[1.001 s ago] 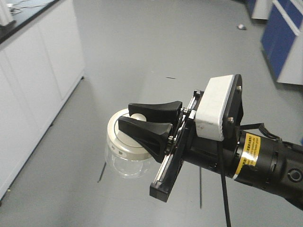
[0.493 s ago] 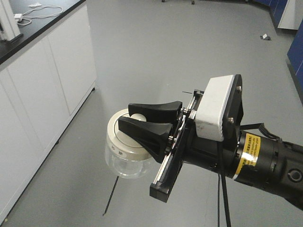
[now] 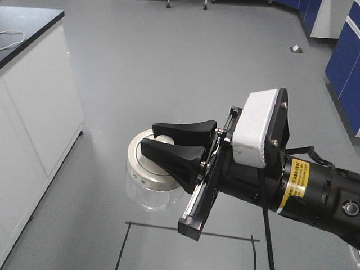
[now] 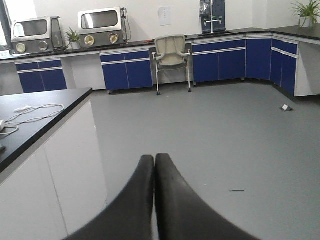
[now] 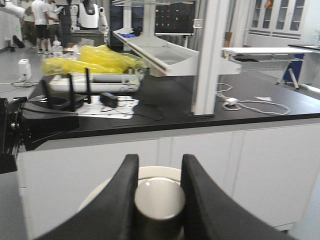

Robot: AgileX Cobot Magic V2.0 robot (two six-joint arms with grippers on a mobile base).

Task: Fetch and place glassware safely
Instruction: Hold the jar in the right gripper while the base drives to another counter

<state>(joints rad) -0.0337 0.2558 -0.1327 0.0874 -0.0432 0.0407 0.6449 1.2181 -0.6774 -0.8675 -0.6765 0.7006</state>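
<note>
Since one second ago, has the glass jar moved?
Yes, forward. The glass jar stays in the right gripper, but the far end of the white cabinet has slid down the front view.

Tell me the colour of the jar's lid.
Cream-white lid; the exterior front-facing view shows it best.

A smooth grey floor point(image 3: 169, 67) fills most of the front view, with a thin dark rectangular outline point(image 3: 185, 226) marked on it at the bottom. At the left stands a white cabinet with a black countertop point(image 3: 39, 107). In the left wrist view, dark blue cabinet fronts point(image 4: 225, 62) line the far white wall. A beige mesh office chair point(image 4: 171, 52) sits before them at upper centre. Two grey metal windowed boxes point(image 4: 102, 25) sit upper left, and a potted green plant point(image 4: 305, 11) upper right.
</note>
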